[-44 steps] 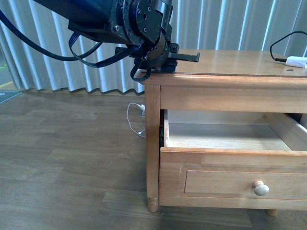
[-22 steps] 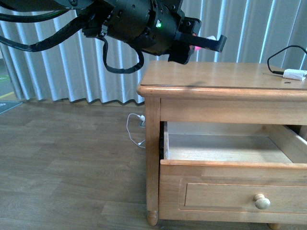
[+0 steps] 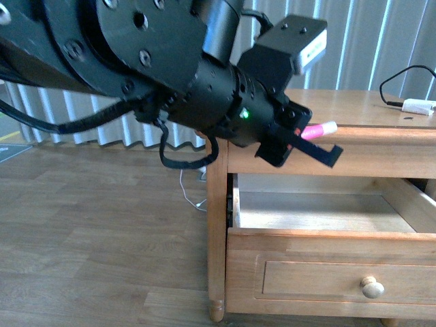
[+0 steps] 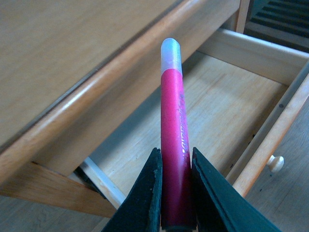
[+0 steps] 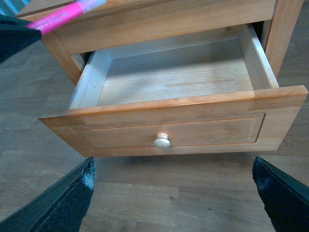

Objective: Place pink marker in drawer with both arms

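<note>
The pink marker with its white end is held level in front of the cabinet's top edge, above the open drawer. My left gripper is shut on it. In the left wrist view the marker sticks out between the black fingers of the left gripper, over the bare drawer floor. In the right wrist view my right gripper stands open over the floor in front of the drawer front and its pale knob; the marker shows beyond the drawer's far corner.
A white adapter with a black cable lies at the right of the cabinet top. A white cord trails on the wood floor beside the cabinet leg. Pale vertical blinds hang behind.
My left arm has lifted the marker off the cabinet top and swung forward and down toward the camera. The marker now hangs before the cabinet edge, over the open drawer.
</note>
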